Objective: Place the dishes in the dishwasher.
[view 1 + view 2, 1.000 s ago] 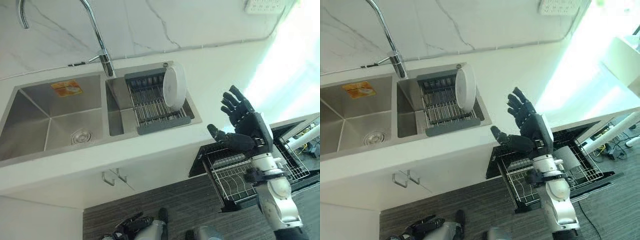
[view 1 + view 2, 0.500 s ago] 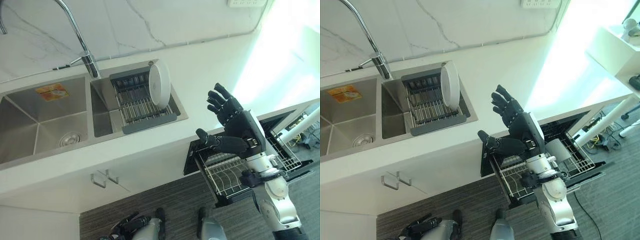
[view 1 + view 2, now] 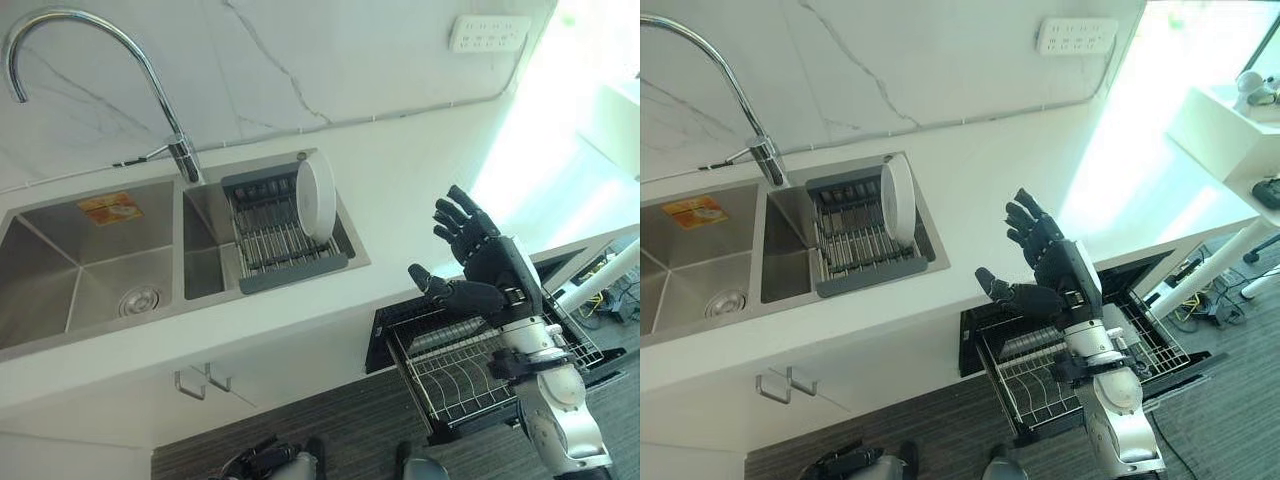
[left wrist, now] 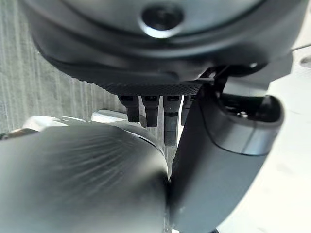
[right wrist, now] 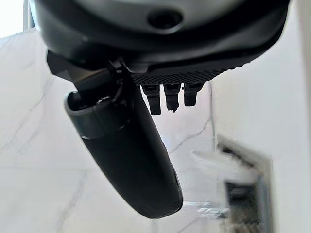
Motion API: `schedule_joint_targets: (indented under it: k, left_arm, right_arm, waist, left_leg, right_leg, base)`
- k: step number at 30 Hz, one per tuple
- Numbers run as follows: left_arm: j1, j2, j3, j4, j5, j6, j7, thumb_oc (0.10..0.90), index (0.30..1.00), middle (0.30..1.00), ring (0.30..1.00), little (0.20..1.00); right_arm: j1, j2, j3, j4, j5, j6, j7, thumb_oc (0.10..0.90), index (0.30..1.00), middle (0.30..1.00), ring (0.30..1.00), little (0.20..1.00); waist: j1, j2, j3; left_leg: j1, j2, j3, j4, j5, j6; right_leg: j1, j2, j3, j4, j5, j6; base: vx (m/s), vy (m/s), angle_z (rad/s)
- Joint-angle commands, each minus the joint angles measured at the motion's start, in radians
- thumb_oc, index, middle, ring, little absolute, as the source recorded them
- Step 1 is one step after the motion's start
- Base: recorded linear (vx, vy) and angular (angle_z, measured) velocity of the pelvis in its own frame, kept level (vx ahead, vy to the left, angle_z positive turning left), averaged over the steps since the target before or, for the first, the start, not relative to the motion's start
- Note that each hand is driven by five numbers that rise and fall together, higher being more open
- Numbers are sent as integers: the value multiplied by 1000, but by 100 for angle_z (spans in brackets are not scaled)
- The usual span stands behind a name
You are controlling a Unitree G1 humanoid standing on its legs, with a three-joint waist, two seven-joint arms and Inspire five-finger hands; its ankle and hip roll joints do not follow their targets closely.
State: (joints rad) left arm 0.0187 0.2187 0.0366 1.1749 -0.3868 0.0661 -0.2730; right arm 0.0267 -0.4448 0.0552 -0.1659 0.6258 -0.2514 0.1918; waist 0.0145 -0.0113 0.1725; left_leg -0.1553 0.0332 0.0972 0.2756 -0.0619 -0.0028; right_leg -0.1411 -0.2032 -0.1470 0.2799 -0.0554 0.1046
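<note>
A white plate (image 3: 316,197) stands on edge in the grey drain rack (image 3: 283,243) set in the small basin of the steel sink. To the right, below the counter edge, the dishwasher's wire rack (image 3: 462,367) is pulled out. My right hand (image 3: 483,266) is raised above that rack, level with the counter's front edge and well to the right of the plate. It is open with fingers spread and holds nothing; its thumb (image 5: 127,156) and fingers (image 5: 168,99) stand apart. My left hand (image 3: 262,461) hangs low near the floor, fingers (image 4: 151,109) relaxed and empty.
A tall curved faucet (image 3: 152,82) rises behind the sink, and the large basin (image 3: 60,280) lies to its left. White counter (image 3: 410,180) runs from the sink to the right. A wall socket (image 3: 488,33) sits at the back. Cabinet handles (image 3: 200,380) hang below the sink.
The whole picture has shifted, so the camera moved. My right hand stays raised and open over the pulled-out rack; the plate stands in the drain rack as before.
</note>
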Motion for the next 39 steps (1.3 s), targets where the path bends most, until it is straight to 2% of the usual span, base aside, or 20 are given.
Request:
schedule_joint_targets:
  k: [1, 5, 8, 12, 18, 25, 29, 31, 35, 39]
  left_arm:
    - [104, -3, -92, 40, 54, 45, -4, 800, 900, 900, 900, 900]
    - [98, 9, -128, 42, 91, 68, -21, 800, 900, 900, 900, 900]
    - [105, 11, -158, 59, 53, 75, -18, 800, 900, 900, 900, 900]
    - [103, 26, -166, 71, 53, 75, -16, 800, 900, 900, 900, 900]
    - [112, 38, -164, 71, 40, 81, -16, 800, 900, 900, 900, 900]
    - [127, 65, -154, 70, 2, 88, -18, 800, 900, 900, 900, 900]
    - [129, 75, -150, 77, 9, 84, -25, 800, 900, 900, 900, 900]
    - [131, 82, -150, 79, 11, 86, -26, 800, 900, 900, 900, 900]
    - [134, 89, -148, 87, 9, 73, -25, 800, 900, 900, 900, 900]
    - [133, 96, -150, 86, 12, 67, -23, 800, 900, 900, 900, 900]
  right_arm:
    - [-129, -15, -23, -101, 61, -43, 26, 800, 900, 900, 900, 900]
    - [-211, -36, -2, -91, 43, -29, -59, 800, 900, 900, 900, 900]
    - [-303, -51, -3, -49, 53, 17, -150, 800, 900, 900, 900, 900]
    - [-411, -57, 3, 21, 47, 55, -221, 800, 900, 900, 900, 900]
    - [-502, -69, 10, 91, 66, 93, -261, 800, 900, 900, 900, 900]
    - [-626, -87, 11, 230, 34, 63, -342, 800, 900, 900, 900, 900]
    - [-670, -114, 4, 312, 38, 68, -370, 800, 900, 900, 900, 900]
    - [-689, -131, 1, 367, 76, 86, -366, 800, 900, 900, 900, 900]
    - [-708, -143, -7, 456, 129, 62, -375, 800, 900, 900, 900, 900]
    - [-721, -140, -6, 512, 163, 102, -359, 800, 900, 900, 900, 900]
  waist:
    - [24, 13, 2]
    - [55, 6, -5]
    - [80, 2, -10]
    - [104, -2, -15]
    - [129, -6, -20]
    - [162, -1, -20]
    - [179, 1, -25]
    - [187, 1, -28]
    - [198, 3, -31]
    - [206, 6, -27]
  left_leg:
    - [6, 39, -63, 24, -166, -26]
    - [8, 37, -70, 24, -169, -26]
    - [8, 38, -78, 24, -169, -28]
    - [7, 39, -84, 24, -166, -34]
    - [2, 37, -99, 24, -160, -37]
    - [-10, 32, -120, 24, -146, -43]
    - [-13, 29, -128, 24, -141, -45]
    - [-14, 28, -131, 24, -138, -47]
    - [-17, 30, -134, 24, -133, -50]
    - [-18, 32, -135, 24, -129, -53]
  right_leg:
    - [10, -10, -29, 20, -119, 53]
    - [19, -14, -39, 20, -121, 55]
    - [27, -18, -54, 20, -126, 55]
    - [36, -25, -74, 20, -130, 55]
    - [46, -30, -90, 20, -132, 54]
    - [60, -46, -124, 20, -135, 54]
    - [71, -55, -142, 20, -138, 55]
    - [77, -58, -151, 20, -139, 55]
    - [86, -59, -162, 20, -143, 53]
    - [94, -62, -173, 20, -147, 49]
  base:
    - [42, -8, 4]
    - [49, -15, 7]
    - [43, -11, 7]
    - [38, -4, 15]
    - [38, -3, 11]
    - [9, 9, 11]
    - [19, 13, 20]
    - [29, 15, 18]
    - [33, 4, 14]
    - [19, -2, 13]
